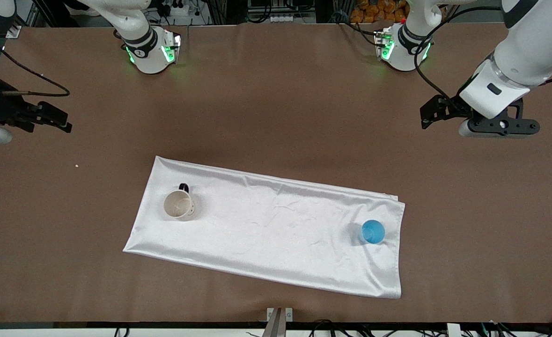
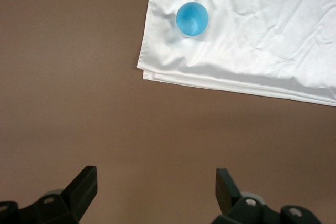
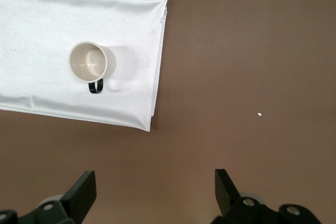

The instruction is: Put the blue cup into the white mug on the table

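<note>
The blue cup stands upright on a white cloth, near the cloth's corner toward the left arm's end; it also shows in the left wrist view. The white mug with its black handle stands upright on the same cloth toward the right arm's end, and shows in the right wrist view. My left gripper is open and empty over bare brown table, apart from the cup. My right gripper is open and empty over bare table, apart from the mug.
The cloth lies slanted across the middle of the table, folded double at the cup's end. A tiny white crumb lies on the table near the right gripper. The two arm bases stand along the table's edge farthest from the camera.
</note>
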Robot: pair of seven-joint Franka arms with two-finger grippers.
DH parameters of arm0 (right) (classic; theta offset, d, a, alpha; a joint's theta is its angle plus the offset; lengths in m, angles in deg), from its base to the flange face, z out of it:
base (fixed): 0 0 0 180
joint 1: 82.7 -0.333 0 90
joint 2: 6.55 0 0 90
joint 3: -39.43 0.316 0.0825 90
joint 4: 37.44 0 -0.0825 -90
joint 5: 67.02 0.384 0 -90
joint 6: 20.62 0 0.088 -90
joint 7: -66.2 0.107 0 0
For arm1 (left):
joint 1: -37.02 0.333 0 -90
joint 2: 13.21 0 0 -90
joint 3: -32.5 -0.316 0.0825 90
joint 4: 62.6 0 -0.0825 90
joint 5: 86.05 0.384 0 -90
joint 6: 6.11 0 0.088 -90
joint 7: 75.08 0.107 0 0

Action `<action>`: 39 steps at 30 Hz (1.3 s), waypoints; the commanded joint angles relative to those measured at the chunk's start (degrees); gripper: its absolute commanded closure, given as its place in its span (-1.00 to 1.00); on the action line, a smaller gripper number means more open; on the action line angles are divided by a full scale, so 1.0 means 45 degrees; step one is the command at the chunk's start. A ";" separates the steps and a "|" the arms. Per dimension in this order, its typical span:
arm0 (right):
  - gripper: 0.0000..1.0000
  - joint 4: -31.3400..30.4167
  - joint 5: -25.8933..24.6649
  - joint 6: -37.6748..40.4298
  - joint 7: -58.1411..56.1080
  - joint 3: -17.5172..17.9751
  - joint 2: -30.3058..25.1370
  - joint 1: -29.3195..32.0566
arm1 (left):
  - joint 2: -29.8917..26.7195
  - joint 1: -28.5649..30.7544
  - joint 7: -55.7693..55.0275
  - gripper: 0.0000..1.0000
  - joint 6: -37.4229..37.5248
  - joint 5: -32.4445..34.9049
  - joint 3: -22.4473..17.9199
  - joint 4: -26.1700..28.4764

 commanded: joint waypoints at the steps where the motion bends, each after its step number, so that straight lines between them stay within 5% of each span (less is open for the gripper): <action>1: -1.00 -0.0158 0.0024 0.0050 0.0194 0.0013 -0.0191 0.0193 | -0.0299 0.0128 -0.0012 -1.00 0.0044 -0.0252 0.0066 0.0239; 39: -1.00 -0.0392 0.0141 -0.0166 0.0214 0.0130 -0.0152 -0.0040 | 0.0209 -0.0048 -0.0500 -1.00 0.0005 0.0139 0.0086 -0.0054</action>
